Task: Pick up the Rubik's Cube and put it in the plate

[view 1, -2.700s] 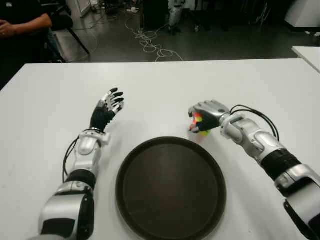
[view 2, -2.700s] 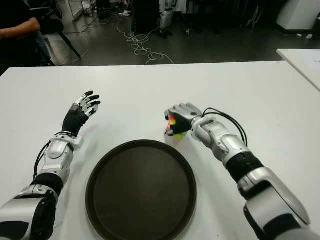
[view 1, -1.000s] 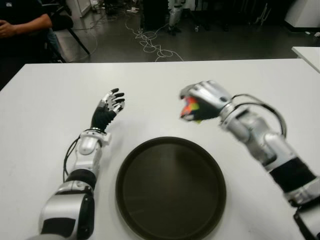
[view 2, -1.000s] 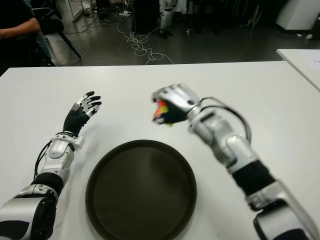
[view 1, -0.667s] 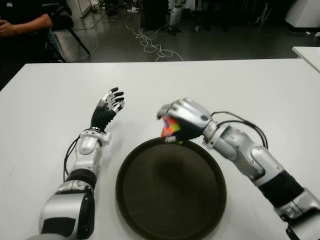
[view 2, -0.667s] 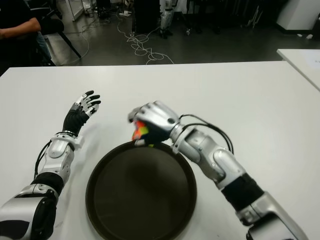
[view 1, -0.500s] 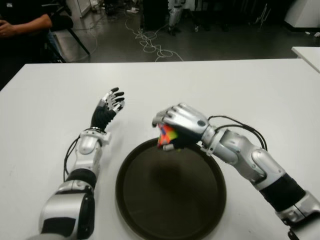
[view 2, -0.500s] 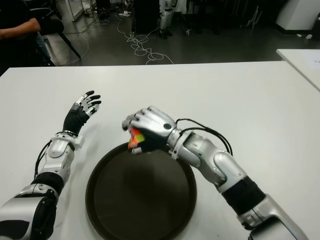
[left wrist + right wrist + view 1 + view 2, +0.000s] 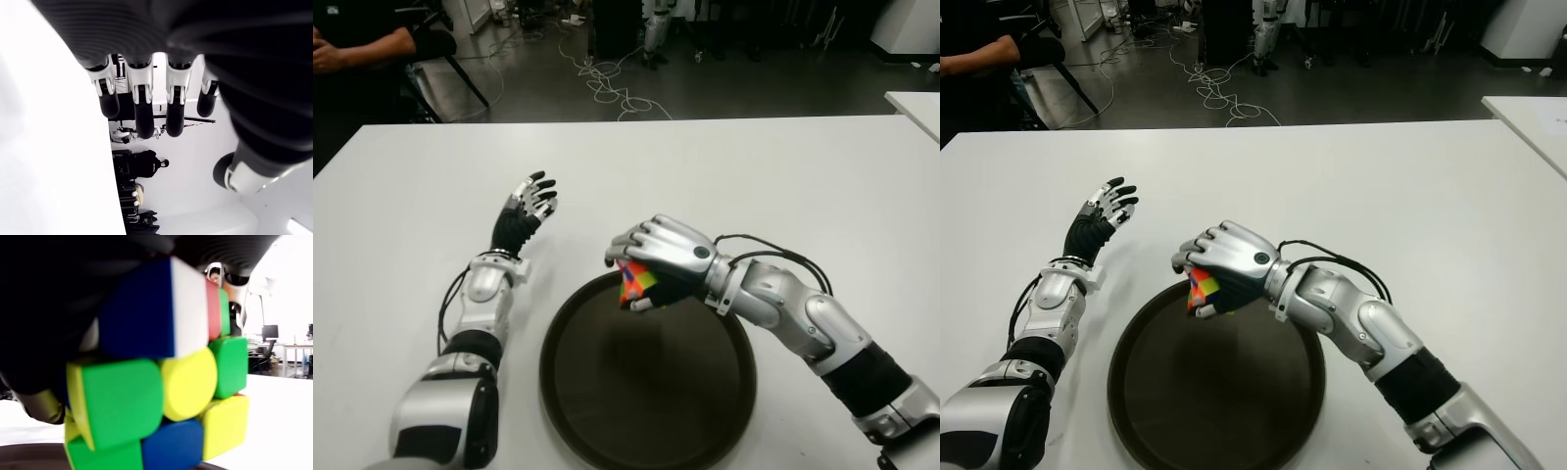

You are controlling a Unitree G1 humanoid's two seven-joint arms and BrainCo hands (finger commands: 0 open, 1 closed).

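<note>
**Cube held over the plate's far rim**

The right hand (image 9: 658, 253) had its fingers curled tight round the Rubik's Cube (image 9: 636, 284), holding it above the far edge of the dark round plate (image 9: 646, 431). The left hand (image 9: 524, 211) showed left of the plate, fingers spread and holding nothing, over the white table (image 9: 391, 225).

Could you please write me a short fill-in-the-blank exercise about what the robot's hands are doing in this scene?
1. The Rubik's Cube is gripped in the robot's ____ hand.
2. That hand holds the cube over the far rim of the dark round ____.
3. The left hand holds nothing, its fingers ____.

Missing words: right; plate; open
</note>
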